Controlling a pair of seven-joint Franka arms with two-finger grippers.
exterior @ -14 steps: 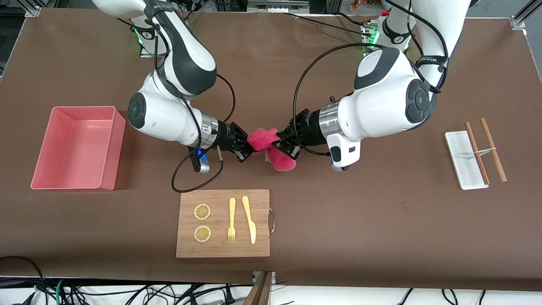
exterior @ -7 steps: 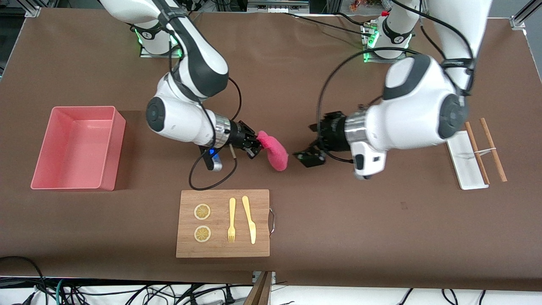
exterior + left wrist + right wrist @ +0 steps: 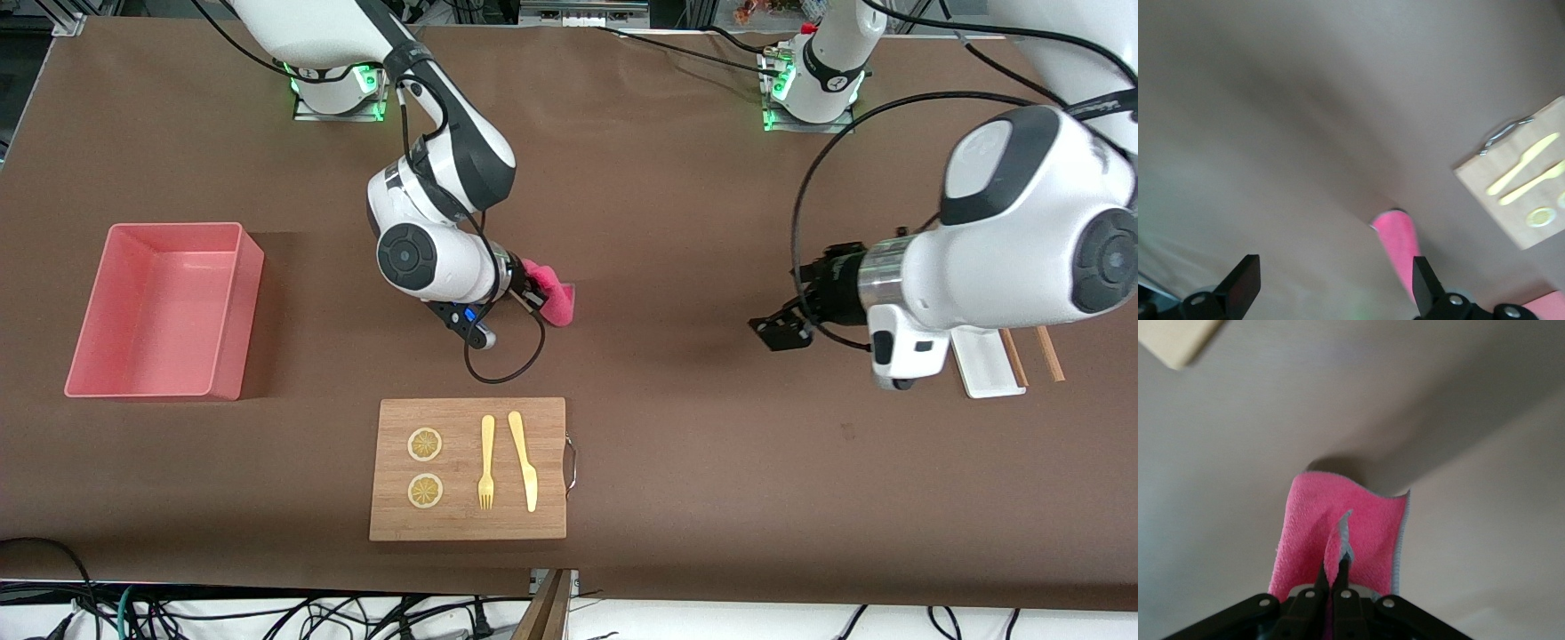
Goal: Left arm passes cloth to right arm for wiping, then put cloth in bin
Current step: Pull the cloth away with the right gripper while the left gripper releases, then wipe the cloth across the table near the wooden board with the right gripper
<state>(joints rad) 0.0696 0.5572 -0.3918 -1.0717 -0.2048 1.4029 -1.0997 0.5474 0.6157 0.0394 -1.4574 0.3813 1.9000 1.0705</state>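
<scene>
The magenta-pink cloth [image 3: 558,303] hangs from my right gripper [image 3: 534,299], low over the middle of the table. In the right wrist view the gripper [image 3: 1336,572] is shut on a fold of the cloth [image 3: 1358,520]. Whether the cloth's lower edge touches the table I cannot tell. My left gripper [image 3: 777,330] stands open and holds nothing, over bare table toward the left arm's end, well apart from the cloth. Its wrist view shows the gripper [image 3: 1331,291] with its black fingers [image 3: 1239,285] spread wide and the cloth [image 3: 1398,243] farther off. The salmon-pink bin [image 3: 238,356] sits empty at the right arm's end.
A wooden board [image 3: 467,524] lies nearer to the front camera than the cloth, with a fork [image 3: 486,462], a knife [image 3: 524,460] and two lemon slices [image 3: 425,444]. A white tray [image 3: 978,378] and chopsticks [image 3: 1047,353] are partly hidden under the left arm.
My left gripper opened, let go of the cloth and drew back toward its end of the table. The right arm keeps the cloth and has turned it downward toward the table.
</scene>
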